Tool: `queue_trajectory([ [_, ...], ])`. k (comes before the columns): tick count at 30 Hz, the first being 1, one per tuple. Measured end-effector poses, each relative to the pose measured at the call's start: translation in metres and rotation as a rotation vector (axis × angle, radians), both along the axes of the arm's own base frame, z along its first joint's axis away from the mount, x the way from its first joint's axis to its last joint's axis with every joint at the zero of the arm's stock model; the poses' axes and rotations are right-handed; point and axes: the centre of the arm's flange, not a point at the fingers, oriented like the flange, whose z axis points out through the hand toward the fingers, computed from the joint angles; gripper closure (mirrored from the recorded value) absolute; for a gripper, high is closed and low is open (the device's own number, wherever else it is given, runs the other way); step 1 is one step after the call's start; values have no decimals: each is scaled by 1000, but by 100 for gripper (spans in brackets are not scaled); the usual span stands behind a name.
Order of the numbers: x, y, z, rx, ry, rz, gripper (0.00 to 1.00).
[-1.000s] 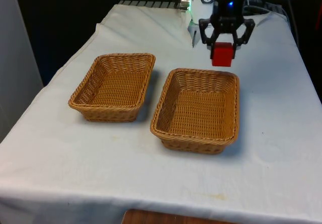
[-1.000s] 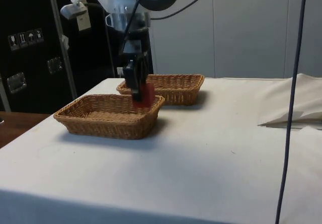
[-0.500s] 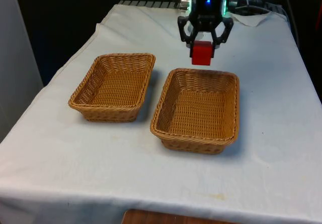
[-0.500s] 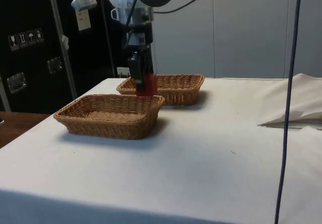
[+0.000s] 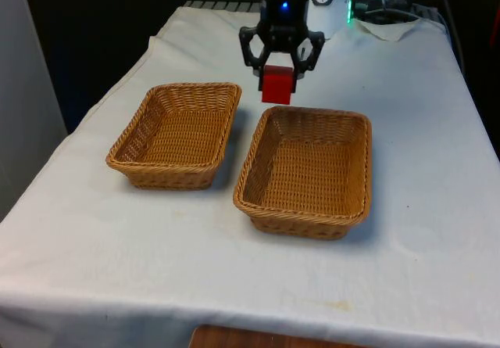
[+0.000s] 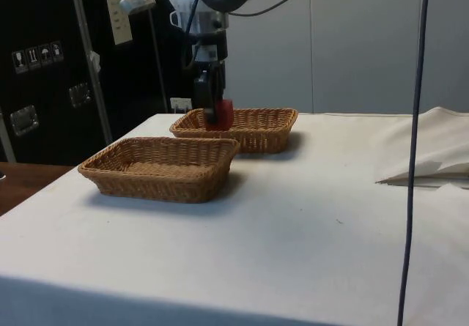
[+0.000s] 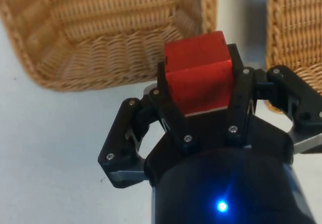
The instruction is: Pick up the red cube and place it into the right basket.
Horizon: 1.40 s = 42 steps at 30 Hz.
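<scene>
the gripper point(image 5: 279, 73) pinched the red cube point(image 5: 277, 84) in the air. it hung over the cloth point(image 5: 406, 129), just behind the gap between the two baskets point(image 5: 174, 135) point(image 5: 305, 170).

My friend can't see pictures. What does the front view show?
A black claw holds a red cube in the air, above the white cloth just behind two empty wicker baskets. One basket sits at the front view's left, the other basket at its right.
</scene>
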Motion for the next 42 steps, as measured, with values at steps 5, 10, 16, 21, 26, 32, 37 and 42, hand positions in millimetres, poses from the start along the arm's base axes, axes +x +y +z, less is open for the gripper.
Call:
queue_trajectory([
  [5, 2, -15, -3, -5, 4, -2, 97],
  [10, 5, -31, -7, -11, 6, -6, 97],
  [16, 10, -56, -12, -19, 9, -9, 97],
  [21, 13, -70, -14, -24, 10, -12, 97],
  [26, 16, -89, -17, -30, 8, -16, 97],
  [32, 21, -112, -21, -34, 5, -18, 97],
  [37, 24, -129, -23, -35, 1, -22, 97],
  [42, 26, -144, -25, -39, -1, -24, 97],
])
